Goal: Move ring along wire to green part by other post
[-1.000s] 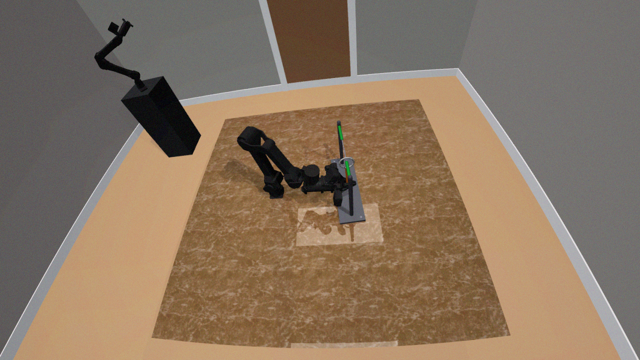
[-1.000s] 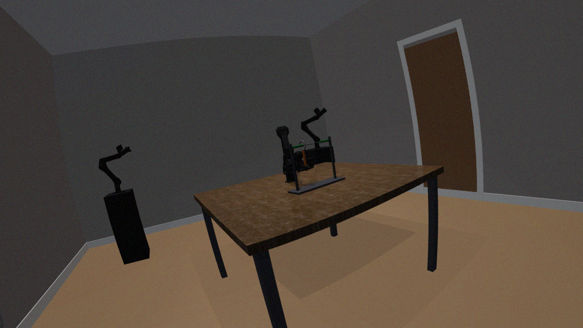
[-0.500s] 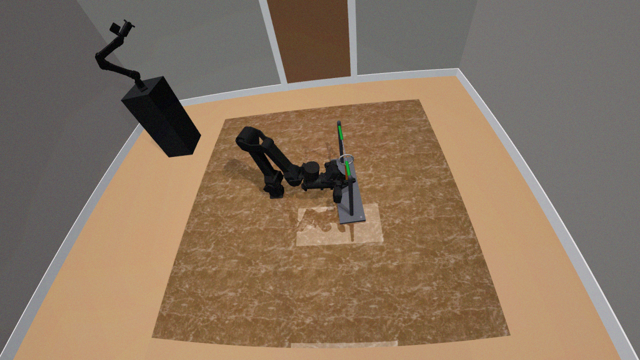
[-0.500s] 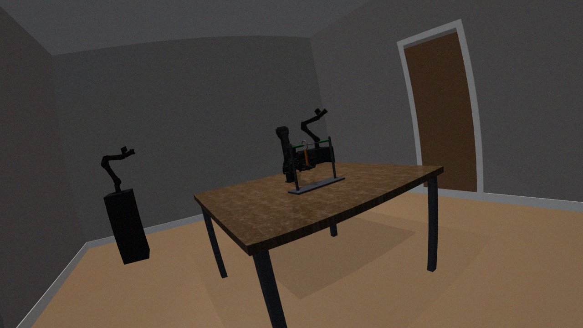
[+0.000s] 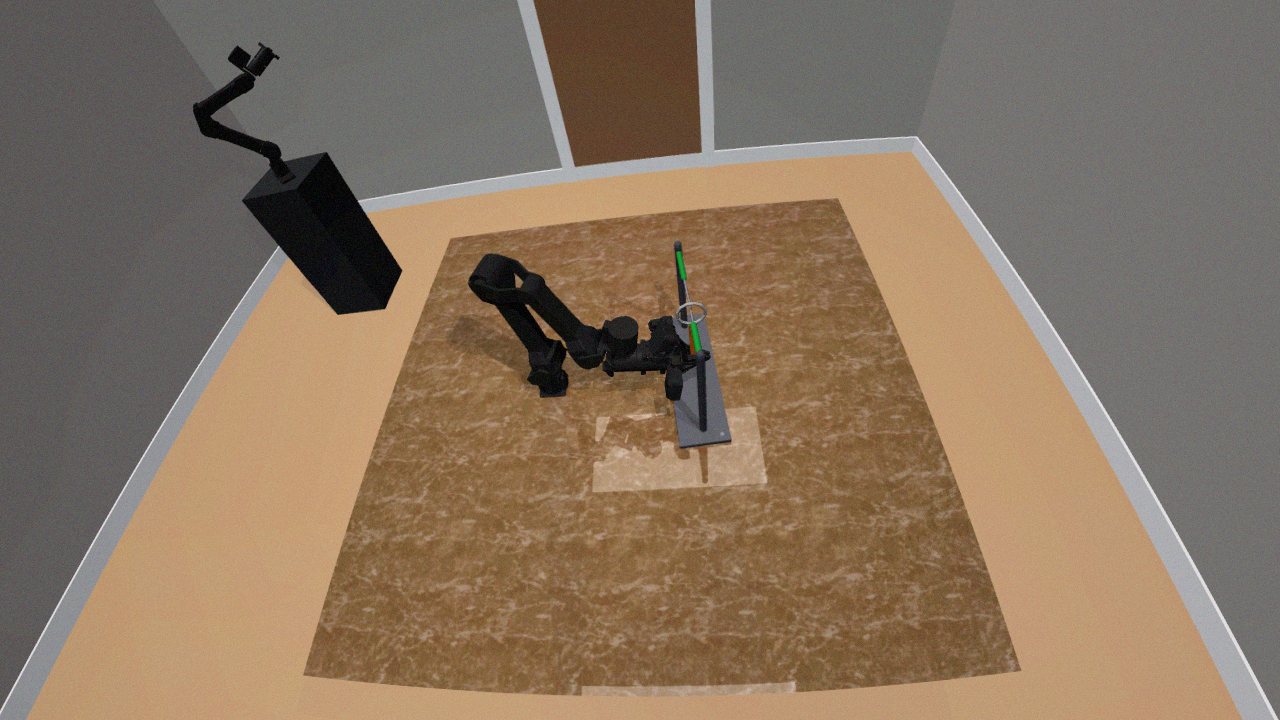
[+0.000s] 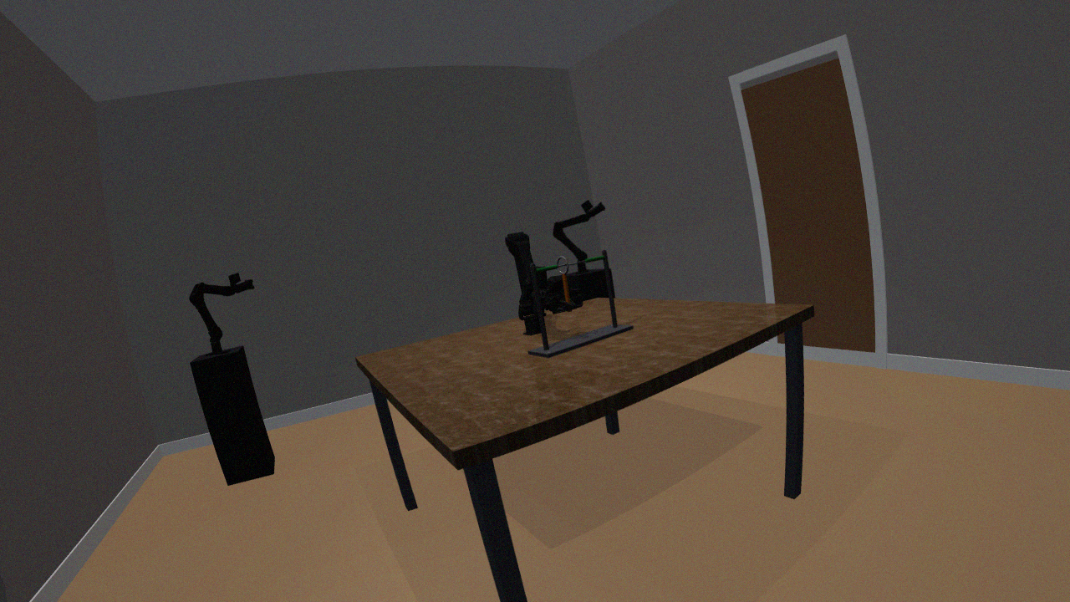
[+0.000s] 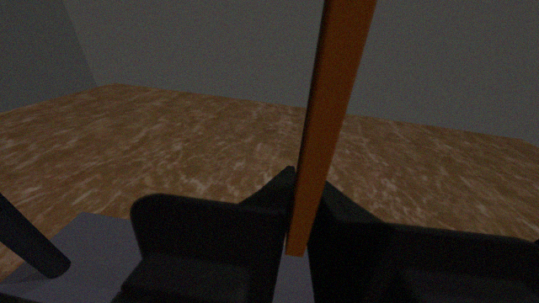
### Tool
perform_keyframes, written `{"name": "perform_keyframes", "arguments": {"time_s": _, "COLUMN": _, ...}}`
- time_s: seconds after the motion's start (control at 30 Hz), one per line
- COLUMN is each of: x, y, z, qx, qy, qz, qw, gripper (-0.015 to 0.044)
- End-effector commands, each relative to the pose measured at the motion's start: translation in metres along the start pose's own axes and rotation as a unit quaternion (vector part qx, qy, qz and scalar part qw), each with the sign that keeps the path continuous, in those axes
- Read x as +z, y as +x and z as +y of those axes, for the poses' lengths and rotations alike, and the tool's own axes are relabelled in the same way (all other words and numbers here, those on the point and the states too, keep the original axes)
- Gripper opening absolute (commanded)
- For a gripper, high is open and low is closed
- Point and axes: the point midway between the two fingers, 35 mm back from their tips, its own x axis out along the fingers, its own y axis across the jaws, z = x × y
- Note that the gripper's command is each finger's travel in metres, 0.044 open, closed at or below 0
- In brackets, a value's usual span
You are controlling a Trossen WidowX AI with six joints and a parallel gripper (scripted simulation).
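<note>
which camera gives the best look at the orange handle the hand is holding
The wrist view: the orange handle runs up the middle of the frame, pinched between the hand's dark fingers. The top view shows only a short orange sliver beside the wire; the exterior view shows it small and dim.

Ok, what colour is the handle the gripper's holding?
Orange; the handle shows best in the wrist view.

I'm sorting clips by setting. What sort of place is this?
Probably a bare test room: grey walls, one brown door, a table bearing an arm and wire stand, more arms on black pedestals.
</note>
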Motion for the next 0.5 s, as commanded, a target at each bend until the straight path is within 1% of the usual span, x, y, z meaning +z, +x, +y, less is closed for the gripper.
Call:
{"name": "perform_keyframes", "arguments": {"time_s": 0.0, "x": -0.0005, "y": -0.0006, "z": 0.0028, "qx": -0.003, "qy": 0.000, "qz": 0.001, "qw": 1.000, "gripper": -0.0150}}
{"name": "perform_keyframes", "arguments": {"time_s": 0.47, "x": -0.0004, "y": -0.0003, "z": 0.0127, "qx": -0.011, "qy": -0.014, "qz": 0.002, "qw": 1.000, "gripper": -0.0150}}
